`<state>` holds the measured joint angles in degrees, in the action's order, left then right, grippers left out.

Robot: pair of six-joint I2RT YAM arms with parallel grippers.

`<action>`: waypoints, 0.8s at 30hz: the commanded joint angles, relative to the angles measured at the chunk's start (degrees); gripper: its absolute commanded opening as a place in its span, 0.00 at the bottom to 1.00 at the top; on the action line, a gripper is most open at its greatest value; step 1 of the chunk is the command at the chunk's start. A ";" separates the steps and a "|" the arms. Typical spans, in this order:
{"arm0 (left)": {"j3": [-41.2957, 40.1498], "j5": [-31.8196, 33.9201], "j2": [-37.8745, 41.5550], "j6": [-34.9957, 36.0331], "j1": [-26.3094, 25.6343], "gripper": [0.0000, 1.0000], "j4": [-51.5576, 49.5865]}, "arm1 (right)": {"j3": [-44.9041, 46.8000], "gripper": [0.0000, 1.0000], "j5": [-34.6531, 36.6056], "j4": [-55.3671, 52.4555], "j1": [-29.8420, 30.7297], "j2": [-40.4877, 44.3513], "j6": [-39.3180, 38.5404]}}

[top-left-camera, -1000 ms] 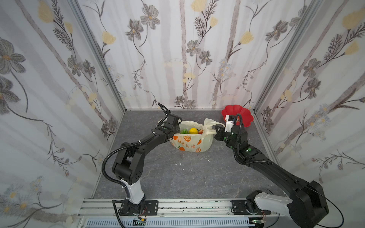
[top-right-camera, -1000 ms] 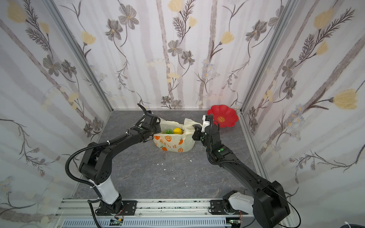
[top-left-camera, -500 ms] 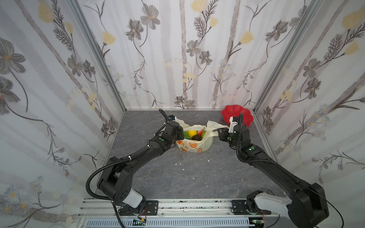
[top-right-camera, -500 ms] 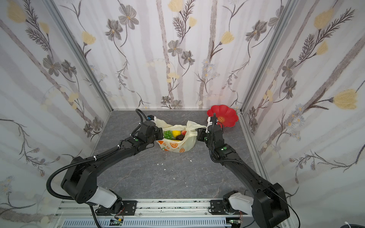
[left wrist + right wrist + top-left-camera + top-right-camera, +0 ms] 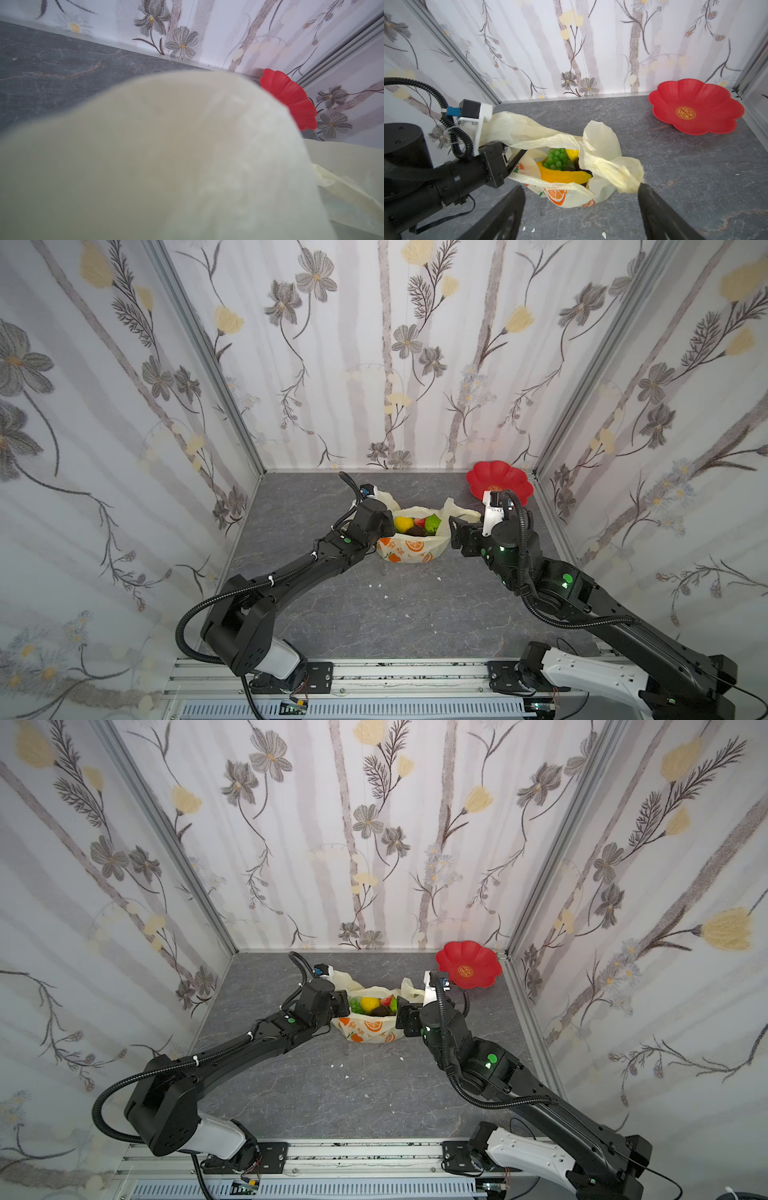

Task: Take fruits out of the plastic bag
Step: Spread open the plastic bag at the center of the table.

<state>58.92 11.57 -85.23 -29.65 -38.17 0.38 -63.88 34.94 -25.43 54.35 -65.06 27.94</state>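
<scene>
The plastic bag (image 5: 409,549) sits on the grey surface (image 5: 395,605) between the two arms, toward the back wall, mouth up, orange print along its lower side. The fruits (image 5: 415,524) are all inside it. From above I can pick out a yellow lemon (image 5: 403,524), a red strawberry (image 5: 419,521), a green piece beside that and something dark underneath.

The left gripper (image 5: 517,158) is closed tight, its thin fingers pinching the bag's rim on its own side. The handle loop there is draped back over that arm's wrist camera, whose view shows little but blurred pale plastic (image 5: 145,155).

The right gripper (image 5: 580,187) stands wide open just in front of the bag and grips nothing. The twisted end of the other handle loop rests against the tip of one finger (image 5: 652,203); the opposite finger is clear of the plastic. Between those open jaws the wrist view looks straight into the bag's mouth: a green grape bunch (image 5: 556,159) lies on a banana (image 5: 562,175).

A red flower-shaped plate (image 5: 498,483) lies in the back corner behind the right arm, apart from the bag.
</scene>
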 commanded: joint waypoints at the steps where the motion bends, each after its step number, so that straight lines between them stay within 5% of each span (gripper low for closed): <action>1: 0.54 1.74 0.06 -1.12 -0.27 0.00 1.03 | -3.15 0.83 7.53 -4.36 4.11 -1.99 -0.40; 8: 0.64 2.28 0.34 -1.11 -0.32 0.00 0.50 | -3.67 0.79 -2.79 4.13 10.26 -10.67 -1.86; 14: -0.37 2.50 1.54 -0.91 -0.42 0.00 0.50 | -2.82 0.74 -10.48 4.55 1.55 -19.67 1.39; 24: -2.31 2.06 3.35 -0.78 -0.60 0.00 0.58 | -7.50 0.73 -8.48 1.76 -10.11 -32.05 1.51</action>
<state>56.97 12.86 -82.72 -30.00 -38.74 0.14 -70.61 25.23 -23.05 46.30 -95.64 28.47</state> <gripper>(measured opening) 0.054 0.728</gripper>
